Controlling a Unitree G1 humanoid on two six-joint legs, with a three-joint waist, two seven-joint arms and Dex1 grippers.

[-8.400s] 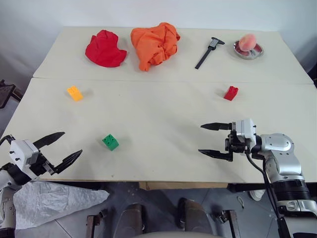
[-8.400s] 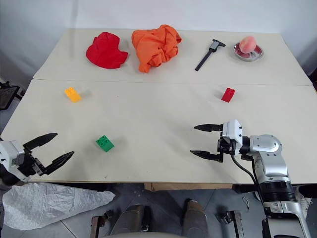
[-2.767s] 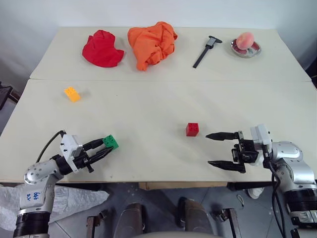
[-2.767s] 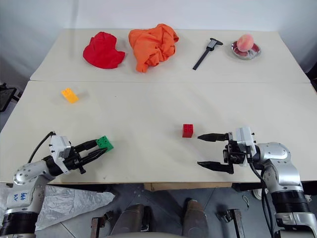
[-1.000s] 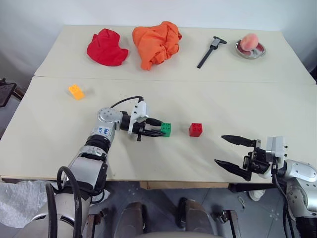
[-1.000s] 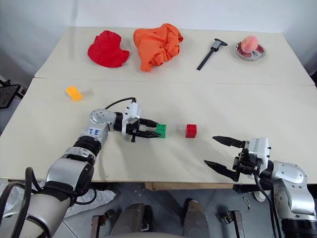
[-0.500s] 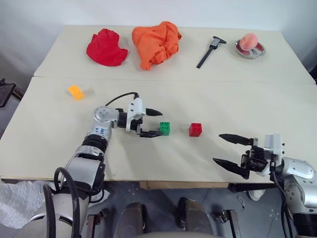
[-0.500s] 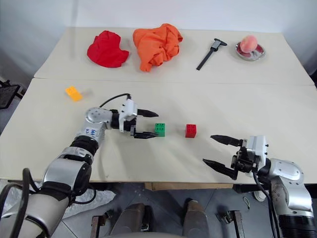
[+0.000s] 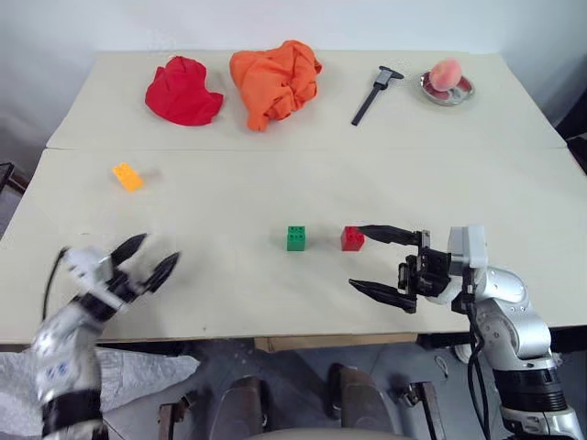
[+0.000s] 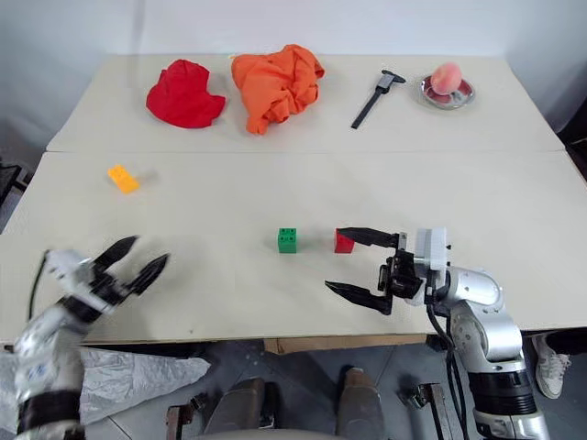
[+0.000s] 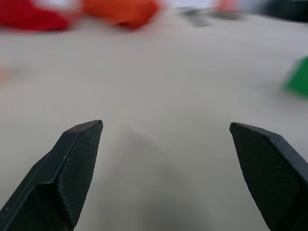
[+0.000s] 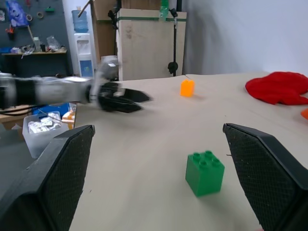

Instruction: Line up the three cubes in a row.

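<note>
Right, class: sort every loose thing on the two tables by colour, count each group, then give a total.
Red: 2, the red cube and the red cloth
Orange: 2, the yellow-orange cube and the orange cloth
Green: 1, the green cube
Black: 1, the caliper
Silver: 1, the dish
Pink: 1, the peach
Total: 8

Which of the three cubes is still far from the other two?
The yellow-orange cube. It lies alone near the table's left edge, while the green cube and the red cube stand side by side, a small gap apart, near the middle.
</note>
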